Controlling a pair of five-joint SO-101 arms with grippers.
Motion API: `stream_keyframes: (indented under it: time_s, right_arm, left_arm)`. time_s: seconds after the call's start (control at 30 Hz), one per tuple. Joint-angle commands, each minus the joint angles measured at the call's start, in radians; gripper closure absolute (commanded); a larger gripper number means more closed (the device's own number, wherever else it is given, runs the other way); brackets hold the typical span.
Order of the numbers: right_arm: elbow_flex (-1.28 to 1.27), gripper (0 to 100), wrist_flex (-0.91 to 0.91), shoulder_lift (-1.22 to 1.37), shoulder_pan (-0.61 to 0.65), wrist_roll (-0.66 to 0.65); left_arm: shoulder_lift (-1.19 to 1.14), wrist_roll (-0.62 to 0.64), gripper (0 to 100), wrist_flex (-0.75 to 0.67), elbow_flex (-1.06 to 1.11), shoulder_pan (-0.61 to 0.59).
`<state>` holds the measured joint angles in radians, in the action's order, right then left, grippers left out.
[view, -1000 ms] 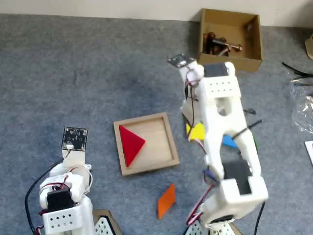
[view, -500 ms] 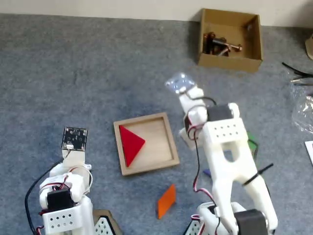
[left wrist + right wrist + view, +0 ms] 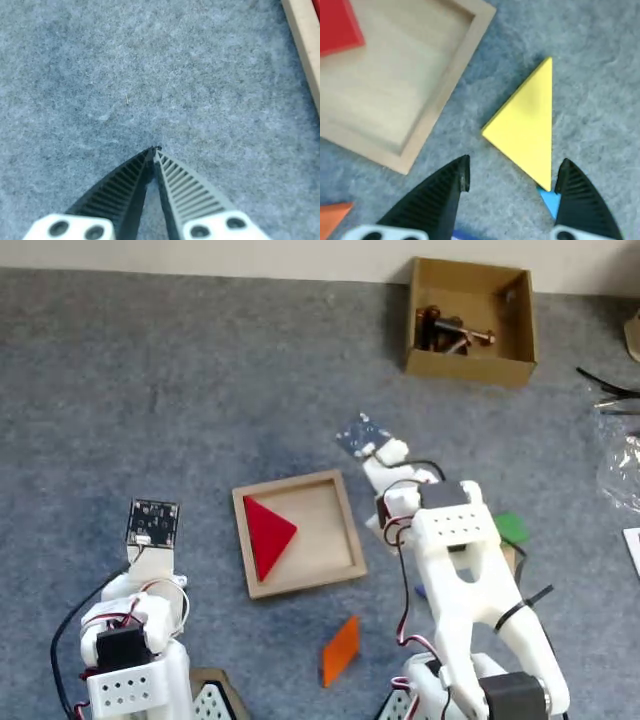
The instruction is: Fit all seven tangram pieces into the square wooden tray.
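Note:
The square wooden tray (image 3: 345, 530) lies mid-table with a red triangle (image 3: 267, 533) in its left part. Over the carpet just right of the tray, my right gripper (image 3: 514, 175) stands open, one finger (image 3: 462, 172) on each side of the near end of a yellow triangle (image 3: 527, 130). A blue piece (image 3: 551, 202) peeks out beside that triangle. The right arm (image 3: 455, 540) covers both pieces from above. An orange piece (image 3: 341, 650) lies in front of the tray, and a green piece (image 3: 511, 528) right of the arm. My left gripper (image 3: 155, 150) is shut and empty over bare carpet, left of the tray (image 3: 302, 45).
A cardboard box (image 3: 470, 355) holding small metal parts stands at the back right. Black cables and a plastic bag (image 3: 620, 465) lie at the right edge. The left arm (image 3: 135, 640) stays near the front left corner.
The right arm has drawn back toward its base and come down beside the tray, now covering the yellow and blue pieces in the high view. The green piece came into sight. The left arm stayed still.

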<state>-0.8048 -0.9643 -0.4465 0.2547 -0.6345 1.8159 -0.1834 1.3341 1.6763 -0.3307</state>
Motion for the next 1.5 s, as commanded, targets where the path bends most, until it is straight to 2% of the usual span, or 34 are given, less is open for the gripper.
stream_keyframes:
  time_s: [0.0, 0.17, 0.37, 0.9, 1.47]
  right_arm:
    - [-0.008, 73.5, 0.071, -0.038, -0.028, -0.023]
    - [-0.010, 73.3, 0.090, -0.010, -0.028, -0.017]
    - [0.004, 67.6, 0.091, 0.140, -0.036, -0.015]
    - [0.051, 67.6, 0.214, 0.305, -0.038, -0.015]
    - [0.093, 67.6, 0.245, 0.329, -0.035, -0.014]
  left_arm:
    - [0.005, 0.003, 99, 0.003, 0.019, -0.012]
    - [0.005, 0.003, 99, 0.003, 0.019, -0.012]
    - [0.005, 0.003, 99, 0.003, 0.019, -0.012]
    - [0.005, 0.003, 99, 0.003, 0.019, -0.012]
    - [0.005, 0.003, 99, 0.003, 0.019, -0.012]
